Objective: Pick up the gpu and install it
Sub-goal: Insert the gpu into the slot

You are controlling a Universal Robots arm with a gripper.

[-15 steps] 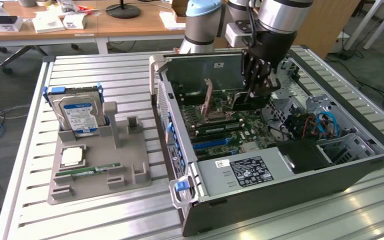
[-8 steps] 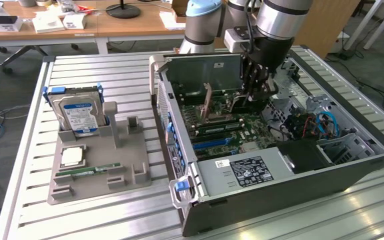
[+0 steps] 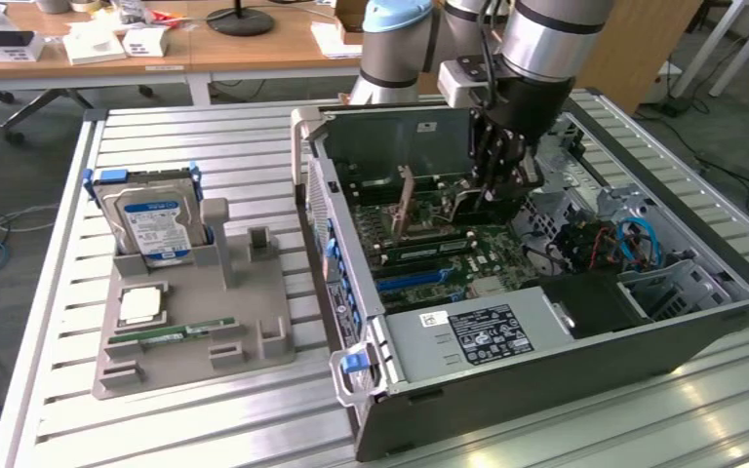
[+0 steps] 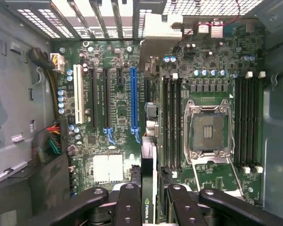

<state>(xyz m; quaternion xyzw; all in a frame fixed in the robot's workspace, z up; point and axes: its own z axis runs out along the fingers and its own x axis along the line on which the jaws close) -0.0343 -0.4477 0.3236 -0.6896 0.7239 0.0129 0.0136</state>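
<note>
In the wrist view my gripper is shut on the gpu. The card shows edge-on as a thin dark board with a small green logo, running away from the fingers toward the case's slotted rear wall. It hangs above the motherboard, just beside the long blue slot and not seated in it. In the exterior view the gripper reaches down into the open computer case, over the green board.
A silver CPU socket and black memory slots lie beside the card. The power supply and blue cables take up part of the case. On the grey holder at the exterior view's left are a hard drive, a processor and a memory stick.
</note>
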